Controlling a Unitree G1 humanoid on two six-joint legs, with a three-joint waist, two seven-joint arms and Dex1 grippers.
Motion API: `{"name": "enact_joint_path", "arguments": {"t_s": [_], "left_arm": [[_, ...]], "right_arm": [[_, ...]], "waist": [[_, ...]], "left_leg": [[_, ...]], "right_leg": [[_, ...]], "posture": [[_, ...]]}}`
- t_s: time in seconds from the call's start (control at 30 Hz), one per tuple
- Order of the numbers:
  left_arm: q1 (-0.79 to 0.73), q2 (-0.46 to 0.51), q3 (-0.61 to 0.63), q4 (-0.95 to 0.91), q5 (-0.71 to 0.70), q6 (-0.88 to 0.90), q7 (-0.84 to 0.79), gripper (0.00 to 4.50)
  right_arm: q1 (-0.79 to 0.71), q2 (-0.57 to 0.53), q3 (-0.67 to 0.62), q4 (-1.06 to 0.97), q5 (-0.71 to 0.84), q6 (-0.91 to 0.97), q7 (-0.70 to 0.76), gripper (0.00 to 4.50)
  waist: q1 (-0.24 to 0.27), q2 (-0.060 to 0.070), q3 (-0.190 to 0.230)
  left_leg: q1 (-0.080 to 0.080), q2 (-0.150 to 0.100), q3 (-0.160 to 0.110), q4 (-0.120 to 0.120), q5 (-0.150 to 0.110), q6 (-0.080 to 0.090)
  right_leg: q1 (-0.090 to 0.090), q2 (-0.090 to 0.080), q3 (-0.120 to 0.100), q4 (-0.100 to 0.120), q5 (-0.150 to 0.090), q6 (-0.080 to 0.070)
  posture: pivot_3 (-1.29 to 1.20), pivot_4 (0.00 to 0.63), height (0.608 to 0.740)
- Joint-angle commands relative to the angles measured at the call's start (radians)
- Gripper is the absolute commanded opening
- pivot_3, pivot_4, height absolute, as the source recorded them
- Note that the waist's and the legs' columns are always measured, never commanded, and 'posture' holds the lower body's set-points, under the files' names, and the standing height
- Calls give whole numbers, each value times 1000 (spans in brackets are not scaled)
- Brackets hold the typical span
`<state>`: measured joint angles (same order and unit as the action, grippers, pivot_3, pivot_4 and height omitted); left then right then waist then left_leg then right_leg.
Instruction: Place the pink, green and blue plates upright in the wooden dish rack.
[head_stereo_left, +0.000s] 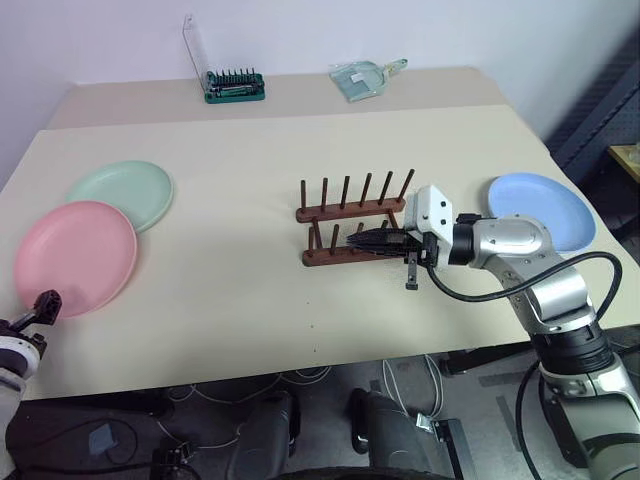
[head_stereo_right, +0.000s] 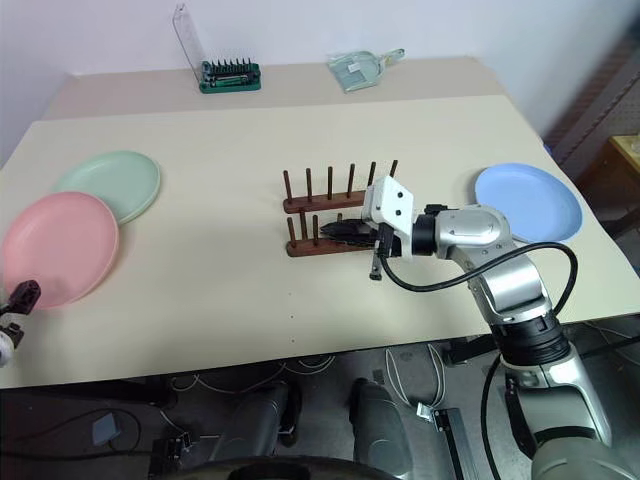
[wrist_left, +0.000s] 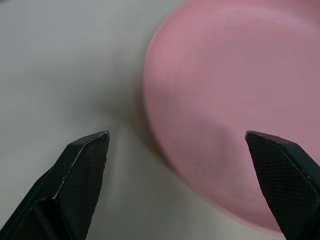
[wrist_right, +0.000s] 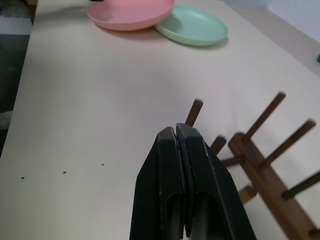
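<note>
The pink plate (head_stereo_left: 75, 255) lies flat at the table's left, overlapping the edge of the green plate (head_stereo_left: 122, 192) behind it. Far to the right, the blue plate (head_stereo_left: 540, 210) lies flat. Mid-table stands the wooden dish rack (head_stereo_left: 355, 220), with no plate in it. My left gripper (wrist_left: 176, 135) is open by the pink plate's near rim, which shows between its spread fingers (wrist_left: 85, 160). Over the rack's near rail hovers my right gripper (head_stereo_left: 368, 240), shut on nothing and pointing left; its closed fingertips (wrist_right: 176, 131) show in the right wrist view.
A green bit holder with a clear lid (head_stereo_left: 235, 85) and a clear scoop-like tray (head_stereo_left: 365, 78) sit at the table's back. The table's front edge (head_stereo_left: 300, 370) runs just below both arms. A black cable loops off my right forearm.
</note>
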<state>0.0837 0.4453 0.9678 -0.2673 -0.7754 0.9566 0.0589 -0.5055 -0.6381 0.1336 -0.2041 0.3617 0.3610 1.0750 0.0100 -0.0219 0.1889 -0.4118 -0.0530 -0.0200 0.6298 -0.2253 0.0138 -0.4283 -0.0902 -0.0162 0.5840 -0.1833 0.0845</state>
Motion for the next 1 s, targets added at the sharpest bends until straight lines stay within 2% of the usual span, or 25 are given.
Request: {"name": "enact_joint_path", "arguments": {"t_s": [0.03,0.1,0.17,0.37,0.63,0.77,0.9,0.93,1.0], "left_arm": [[-14,20,-2,19,2,12,20,4481],[-56,20,-25,63,6,13,32,3941],[-82,22,-42,83,12,9,33,3174],[-89,19,-37,101,11,-4,34,58],[-53,5,-18,88,-11,-40,24,58],[-56,-18,1,-25,-63,-181,-59,58],[-88,-2,-35,-109,-81,-237,-76,58],[-113,8,-51,-129,-85,-242,-69,0],[-170,26,-100,-174,-86,-255,-58,0]], "right_arm": [[5,-10,-34,-60,16,-1,-14,0],[20,-11,-36,-74,16,3,-27,0],[29,-10,-38,-86,18,8,-37,0],[32,-12,-38,-92,22,11,-46,0],[25,-12,-36,-80,23,3,-37,0],[-8,-21,-28,-78,3,-11,-28,0],[-68,-17,-23,-68,4,30,-37,0],[-90,-12,-21,-62,4,44,-42,559],[-129,-4,-14,-56,-16,35,-55,1330]], "waist": [[0,0,0],[2,0,0],[4,0,0],[2,0,0],[-2,1,-1],[-1,0,0],[1,0,0],[3,0,0],[5,0,0]], "left_leg": [[0,0,0,0,0,0],[0,0,0,0,0,0],[0,0,-1,0,0,0],[0,0,0,0,0,0],[0,0,0,-1,0,0],[0,0,0,-1,0,0],[-1,0,0,-1,0,0],[-1,0,0,-1,0,0],[-1,0,0,0,0,0]], "right_leg": [[0,0,0,0,0,0],[0,0,0,0,0,-1],[0,0,-1,1,0,-1],[0,0,0,-1,0,0],[-1,-1,0,0,0,-1],[0,-1,0,-1,0,-1],[-1,-1,0,-1,0,-1],[-1,-1,0,-1,0,-1],[-1,-1,-1,-1,0,-1]], "posture": [[0,150,740],[0,150,740],[0,150,740],[0,150,740],[0,150,740],[0,150,740],[0,150,740],[0,150,740],[0,150,740]]}}
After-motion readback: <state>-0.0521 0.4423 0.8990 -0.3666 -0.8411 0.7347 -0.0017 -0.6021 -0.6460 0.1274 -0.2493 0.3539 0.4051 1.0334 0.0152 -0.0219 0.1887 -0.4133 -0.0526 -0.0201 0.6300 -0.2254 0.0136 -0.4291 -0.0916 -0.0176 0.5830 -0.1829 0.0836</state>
